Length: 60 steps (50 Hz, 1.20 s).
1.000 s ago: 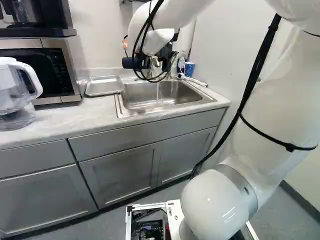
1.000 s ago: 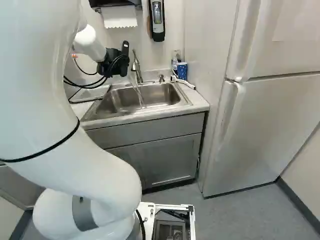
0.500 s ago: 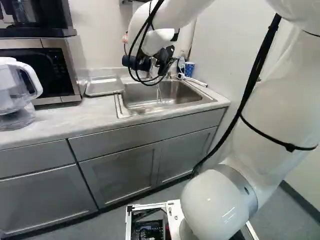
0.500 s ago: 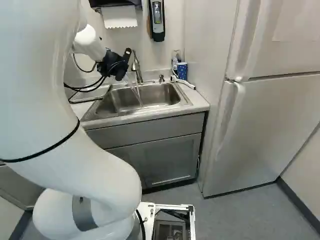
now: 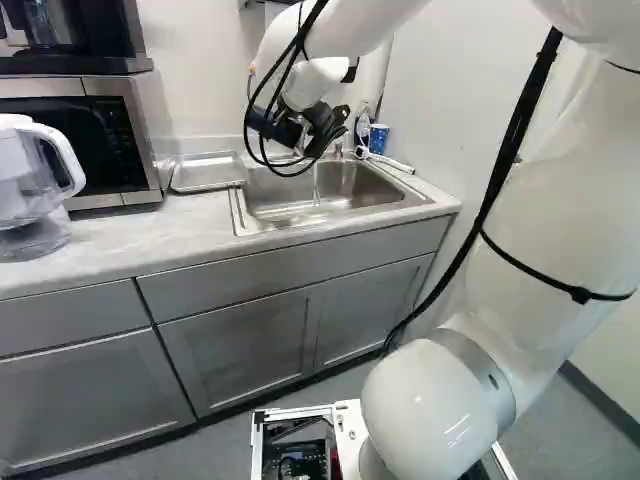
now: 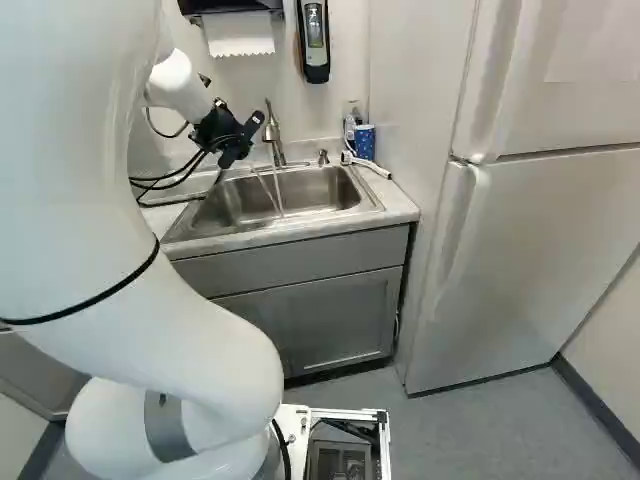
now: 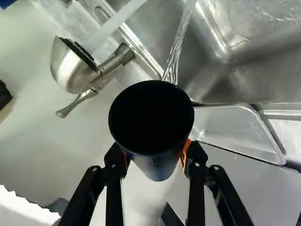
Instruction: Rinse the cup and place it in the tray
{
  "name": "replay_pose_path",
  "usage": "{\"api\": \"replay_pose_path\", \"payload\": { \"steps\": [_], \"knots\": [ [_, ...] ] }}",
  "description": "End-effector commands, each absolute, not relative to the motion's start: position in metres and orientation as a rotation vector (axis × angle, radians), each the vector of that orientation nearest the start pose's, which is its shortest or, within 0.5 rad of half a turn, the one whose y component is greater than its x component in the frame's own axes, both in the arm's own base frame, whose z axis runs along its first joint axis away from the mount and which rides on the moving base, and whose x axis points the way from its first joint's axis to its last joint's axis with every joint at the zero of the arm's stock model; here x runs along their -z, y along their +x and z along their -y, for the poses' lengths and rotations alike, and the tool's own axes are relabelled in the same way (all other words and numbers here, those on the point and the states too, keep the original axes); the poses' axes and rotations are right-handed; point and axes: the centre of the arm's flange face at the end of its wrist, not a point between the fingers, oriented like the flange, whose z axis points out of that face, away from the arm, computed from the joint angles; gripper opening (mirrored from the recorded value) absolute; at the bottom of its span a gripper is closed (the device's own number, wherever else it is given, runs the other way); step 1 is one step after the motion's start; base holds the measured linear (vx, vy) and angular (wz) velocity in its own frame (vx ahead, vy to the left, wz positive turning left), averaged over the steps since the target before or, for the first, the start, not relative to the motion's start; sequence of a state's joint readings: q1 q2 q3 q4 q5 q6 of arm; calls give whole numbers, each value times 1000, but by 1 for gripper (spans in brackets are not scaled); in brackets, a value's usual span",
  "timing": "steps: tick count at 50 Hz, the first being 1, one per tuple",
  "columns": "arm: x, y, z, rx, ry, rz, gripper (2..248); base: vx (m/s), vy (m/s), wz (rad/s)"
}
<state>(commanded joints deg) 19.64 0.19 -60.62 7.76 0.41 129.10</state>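
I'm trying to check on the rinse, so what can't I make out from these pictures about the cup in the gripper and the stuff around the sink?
- Inside the cup: too dark in the wrist view to tell if it holds water.
- Most of the orange pads: behind the cup and black fingers, wrist view.
- What the blue cup by the wall holds: too small, both base views.
- Part of the pitcher: cut off by the left base view's edge.

Pale walls (image 5: 205,60); grey floor (image 6: 490,425); grey cabinets (image 5: 240,345) under a light countertop (image 5: 120,245); pale fridge (image 6: 530,270) near the cabinets.
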Motion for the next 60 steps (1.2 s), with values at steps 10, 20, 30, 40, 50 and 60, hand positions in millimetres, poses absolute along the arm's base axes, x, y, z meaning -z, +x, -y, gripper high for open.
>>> {"api": "replay_pose_path", "payload": {
  "steps": [10, 20, 30, 40, 50, 60],
  "knots": [
    [-634, 492, -176, 252, -1084, -1778, 123, 0, 0, 0],
    [-634, 492, -176, 256, -1090, -1775, 123, 0, 0, 0],
    [-634, 492, -176, 305, -1163, -1733, 123, 0, 0, 0],
    [-634, 492, -176, 367, -1254, -1677, 123, 0, 0, 0],
    [-634, 492, -176, 430, -1346, -1615, 123, 0, 0, 0],
    [-634, 492, -176, 493, -1435, -1549, 123, 0, 0, 0]
  ]
}}
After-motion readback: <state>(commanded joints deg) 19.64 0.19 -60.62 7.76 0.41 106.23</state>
